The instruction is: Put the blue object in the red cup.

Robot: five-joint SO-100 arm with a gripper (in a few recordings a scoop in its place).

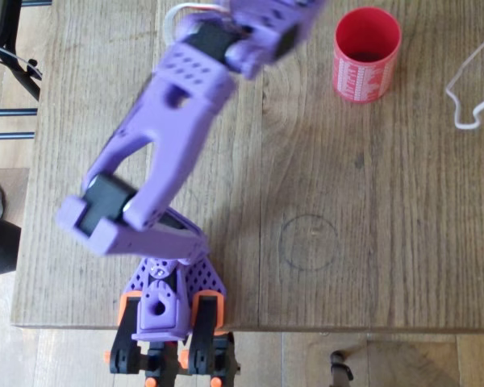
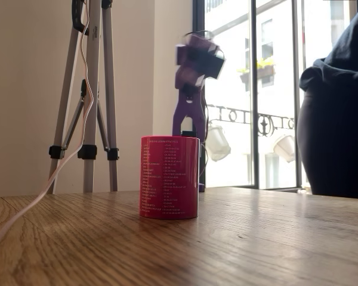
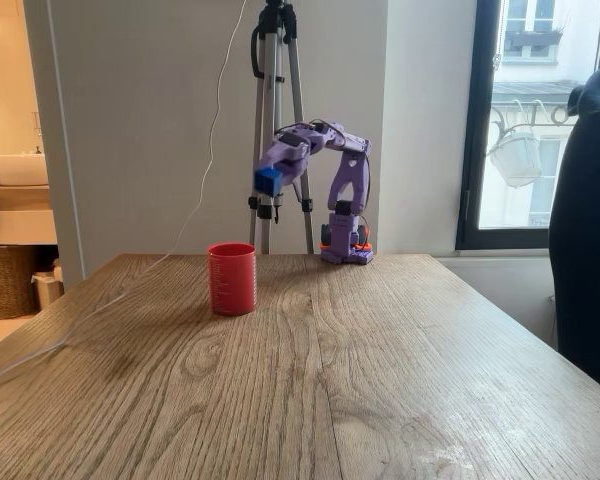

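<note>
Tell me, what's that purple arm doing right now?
Gripper shut on small blue plastic brick, raised. Red cylindrical cup upright, apart. Path clear.

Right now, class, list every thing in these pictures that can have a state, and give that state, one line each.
red cup: upright on the table, mouth open, standing free of the arm.
blue object: held in the air at the gripper's tip, above the table and to the right of the cup in this fixed view.
gripper: raised, shut on the blue object.
white cable: lying slack on the table.
</note>
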